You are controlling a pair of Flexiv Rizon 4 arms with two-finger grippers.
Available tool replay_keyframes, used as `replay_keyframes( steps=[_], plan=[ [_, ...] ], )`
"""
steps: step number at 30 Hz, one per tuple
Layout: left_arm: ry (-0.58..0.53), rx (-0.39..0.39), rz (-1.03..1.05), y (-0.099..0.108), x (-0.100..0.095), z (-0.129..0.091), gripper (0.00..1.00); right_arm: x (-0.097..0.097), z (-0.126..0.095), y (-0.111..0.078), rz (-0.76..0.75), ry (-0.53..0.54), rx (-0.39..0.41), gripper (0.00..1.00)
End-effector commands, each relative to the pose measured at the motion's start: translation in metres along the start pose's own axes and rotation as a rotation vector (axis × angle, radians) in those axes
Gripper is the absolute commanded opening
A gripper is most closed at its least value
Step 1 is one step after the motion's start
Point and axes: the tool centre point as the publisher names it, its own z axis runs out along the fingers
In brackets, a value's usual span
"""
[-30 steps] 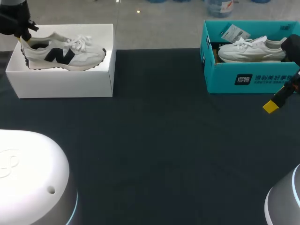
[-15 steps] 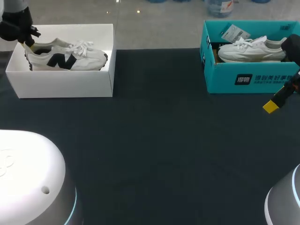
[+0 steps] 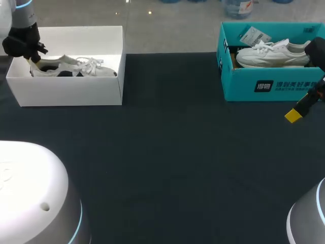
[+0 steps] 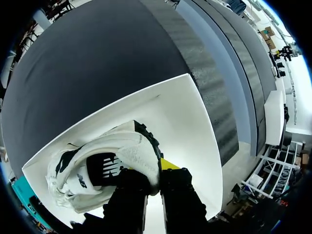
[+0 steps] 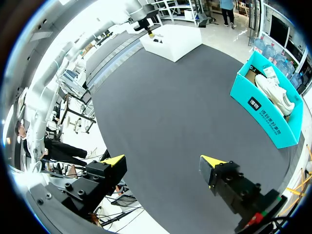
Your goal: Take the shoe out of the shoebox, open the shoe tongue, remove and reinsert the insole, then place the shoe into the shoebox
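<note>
A white shoe (image 3: 76, 69) with black markings lies low inside the white shoebox (image 3: 71, 94) at the table's far left. My left gripper (image 3: 31, 55) hangs over the box's left end, shut on the shoe's heel. In the left wrist view the heel collar of the shoe (image 4: 112, 161) is pinched between my fingers, left gripper (image 4: 155, 173), with the box floor (image 4: 185, 112) beneath. My right gripper (image 3: 297, 113) hovers near the table's right edge in front of the teal box. In its own wrist view the right gripper (image 5: 163, 163) stands wide open over bare table, holding nothing.
A teal shoebox (image 3: 264, 84) at the far right holds another white shoe (image 3: 271, 53) with a paper tag. The same teal box (image 5: 265, 114) lies ahead of my right gripper, and the white box (image 5: 170, 41) is far beyond. Dark tabletop (image 3: 172, 152) spans between the boxes.
My left gripper has come down with the shoe, which has sunk from above the white box's rim to inside it. The right arm has not moved.
</note>
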Motion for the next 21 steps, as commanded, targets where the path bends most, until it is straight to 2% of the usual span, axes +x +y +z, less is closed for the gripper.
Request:
replay_keyframes(
  steps=[1,6,11,21],
  plan=[
    [-0.011,-0.005,0.006,0.004,0.001,0.015,0.00,-0.001,0.000,0.002,0.002,0.002,0.005,1.00],
    [-0.050,-0.047,0.013,0.002,0.001,0.030,0.00,-0.001,0.000,0.002,0.002,0.002,0.005,1.00],
    [-0.050,-0.044,0.017,0.000,0.000,0.041,0.00,-0.001,0.000,0.002,0.002,0.002,0.005,1.00],
    [-0.023,-0.037,0.012,0.002,0.001,0.042,0.00,-0.001,0.000,0.002,0.002,0.002,0.005,1.00]
  ],
)
